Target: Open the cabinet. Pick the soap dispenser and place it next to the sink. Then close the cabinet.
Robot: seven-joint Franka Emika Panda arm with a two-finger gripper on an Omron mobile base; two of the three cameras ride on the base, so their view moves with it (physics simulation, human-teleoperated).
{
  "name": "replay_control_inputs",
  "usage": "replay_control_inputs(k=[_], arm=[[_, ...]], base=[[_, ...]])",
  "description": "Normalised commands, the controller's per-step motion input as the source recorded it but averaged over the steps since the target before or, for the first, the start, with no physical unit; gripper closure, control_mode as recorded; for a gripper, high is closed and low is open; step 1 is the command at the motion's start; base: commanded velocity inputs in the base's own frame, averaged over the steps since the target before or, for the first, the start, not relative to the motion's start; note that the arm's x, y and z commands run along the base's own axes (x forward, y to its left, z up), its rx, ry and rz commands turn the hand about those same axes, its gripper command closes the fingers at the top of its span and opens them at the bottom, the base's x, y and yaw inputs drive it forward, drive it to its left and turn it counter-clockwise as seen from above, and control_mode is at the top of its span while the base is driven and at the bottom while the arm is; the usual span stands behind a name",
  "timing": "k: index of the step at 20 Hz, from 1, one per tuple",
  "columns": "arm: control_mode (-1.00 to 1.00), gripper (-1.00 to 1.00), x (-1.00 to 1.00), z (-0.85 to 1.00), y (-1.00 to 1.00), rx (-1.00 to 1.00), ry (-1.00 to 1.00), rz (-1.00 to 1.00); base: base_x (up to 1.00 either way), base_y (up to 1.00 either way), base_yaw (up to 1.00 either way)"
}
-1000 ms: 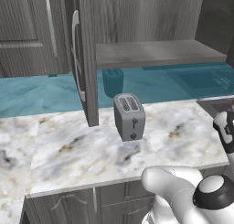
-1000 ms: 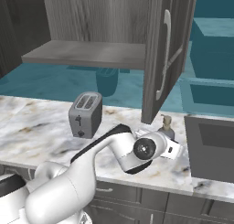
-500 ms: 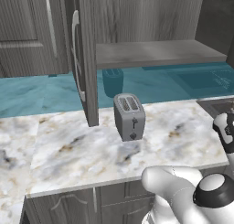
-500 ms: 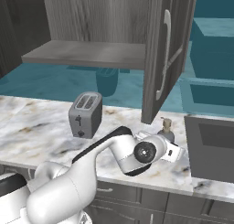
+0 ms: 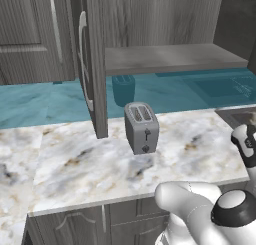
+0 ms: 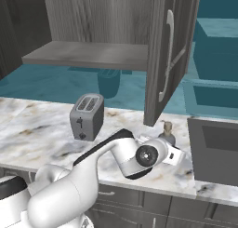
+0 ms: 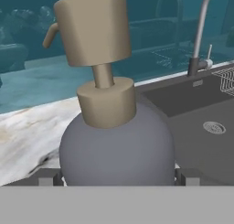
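Right base view has the white arm folded low over the marble counter (image 6: 32,129), forearm stretched level toward the sink (image 6: 218,150), wrist just short of the soap dispenser (image 6: 166,134). Hand view puts the dispenser upright over the counter beside the basin, held between the fingers of the pincer (image 7: 118,176). Cabinet (image 6: 169,55) doors hang open above.

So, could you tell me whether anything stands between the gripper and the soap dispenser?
Nothing visible does: the soap dispenser is already held between the gripper's fingertips, over the worktop beside the sink.
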Motion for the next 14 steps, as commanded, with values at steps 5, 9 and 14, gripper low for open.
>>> replay_control_inputs(k=[5, 9, 14], arm=[[-1.0, 1.0, 0.2, -0.18, 0.07, 0.0, 0.0, 0.05], [-1.0, 1.0, 0.2, -0.16, 0.01, -0.01, 0.0, 0.02], [-1.0, 1.0, 0.1, -0.08, -0.02, -0.05, 0.0, 0.0]], base=[[0.0, 0.0, 0.0], [0.0, 0.0, 0.0], [0.0, 0.0, 0.0]])
